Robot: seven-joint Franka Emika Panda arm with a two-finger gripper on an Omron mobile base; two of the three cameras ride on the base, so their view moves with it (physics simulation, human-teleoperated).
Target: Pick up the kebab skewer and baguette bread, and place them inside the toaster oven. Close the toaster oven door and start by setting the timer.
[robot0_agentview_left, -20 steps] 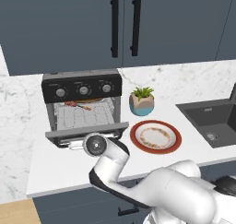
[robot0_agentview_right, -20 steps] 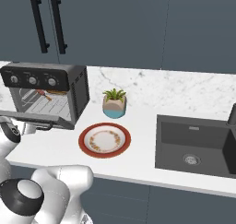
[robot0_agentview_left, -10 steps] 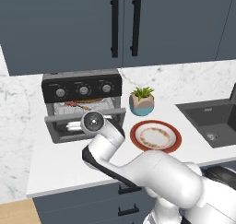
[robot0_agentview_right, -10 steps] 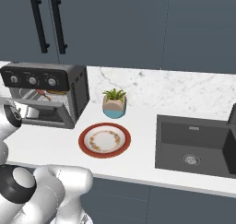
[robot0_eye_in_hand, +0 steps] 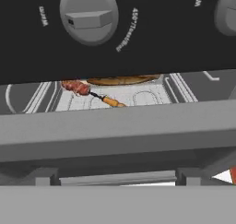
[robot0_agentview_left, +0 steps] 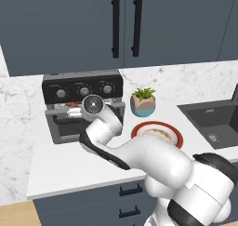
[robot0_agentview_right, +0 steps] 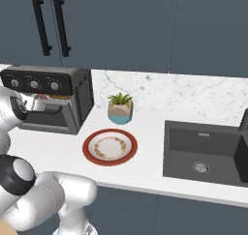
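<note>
- Hand view: the toaster oven door (robot0_eye_in_hand: 115, 124) runs as a grey bar straight across, just ahead of the hand, its long edge crosswise to the way the hand points.
- Past that edge, farther from the hand, the kebab skewer (robot0_eye_in_hand: 87, 91) lies on the rack inside the toaster oven (robot0_eye_in_hand: 138, 38), and the baguette bread (robot0_eye_in_hand: 122, 80) sits just behind it (only a sliver shows under the black panel).
- Above the gap, nearer the hand's upper side, are 2 round knobs (robot0_eye_in_hand: 88, 15).
- Left base view: the gripper (robot0_agentview_left: 74, 112) is up against the half-raised door, which is not yet shut.
- The jaws stand wide apart and hold nothing.
- My guess is the next push goes forward and up, to swing the door shut.
</note>
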